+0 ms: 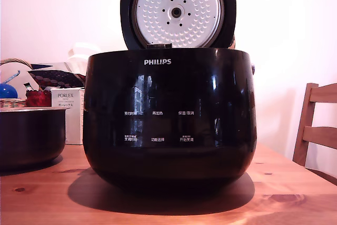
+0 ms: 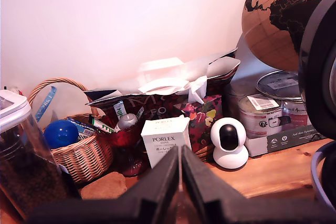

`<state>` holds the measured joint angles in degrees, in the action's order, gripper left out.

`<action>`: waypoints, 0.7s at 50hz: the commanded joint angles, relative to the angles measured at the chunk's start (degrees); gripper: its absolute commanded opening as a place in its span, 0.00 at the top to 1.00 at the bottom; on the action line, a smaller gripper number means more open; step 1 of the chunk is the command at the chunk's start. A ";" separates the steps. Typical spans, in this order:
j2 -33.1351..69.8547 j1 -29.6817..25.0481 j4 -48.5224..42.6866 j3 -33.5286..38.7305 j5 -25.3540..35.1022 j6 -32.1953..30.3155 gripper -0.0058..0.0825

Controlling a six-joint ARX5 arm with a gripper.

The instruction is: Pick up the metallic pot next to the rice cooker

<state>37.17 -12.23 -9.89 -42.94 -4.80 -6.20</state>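
Metallic pot [image 1: 29, 135] sits at the far left of the exterior view, on the counter [image 1: 295, 193] just beside the rice cooker [image 1: 169, 117], cut off by the frame edge and untouched. The cooker fills the middle with its lid [image 1: 178, 9] standing open. I judge the task is at its very start: the approach has not begun.

From the wrist view I see my end effector [image 2: 180, 182] with its two dark fingers pressed together, clenched on nothing. It is held level and looks across the counter at clutter along the wall: a wicker basket [image 2: 79, 156], a white PORLEX box [image 2: 165, 140], a small white camera [image 2: 229, 142]. The pot does not show there. Next I need to open the fingers, swing toward the pot, and come down over its thin rim.
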 commanded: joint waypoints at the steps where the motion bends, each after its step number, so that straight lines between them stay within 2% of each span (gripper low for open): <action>1: -0.15 0.24 0.85 1.46 0.04 -0.24 0.96; 18: -0.15 0.24 0.79 1.44 0.44 -0.66 0.96; 21: -0.15 0.24 0.52 1.44 1.95 -3.56 0.96; 23: -0.15 0.24 0.17 1.40 4.63 -8.22 0.96; 24: -0.13 0.24 -0.26 1.33 4.63 -8.22 0.96; 26: -0.07 0.22 -1.73 0.98 8.94 -13.62 0.96; 27: -0.02 0.24 -2.93 0.74 8.94 -13.62 0.96; 28: -0.02 0.24 -4.02 0.46 12.02 -17.46 0.96; 30: 0.02 0.24 -6.47 -0.20 13.09 -19.21 0.96; 31: 0.07 0.24 -7.80 -0.57 14.80 -22.29 0.96; 35: 0.70 0.24 -13.38 -2.14 16.22 -26.73 0.96</action>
<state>37.30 -12.12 -21.08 -43.09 9.78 -27.92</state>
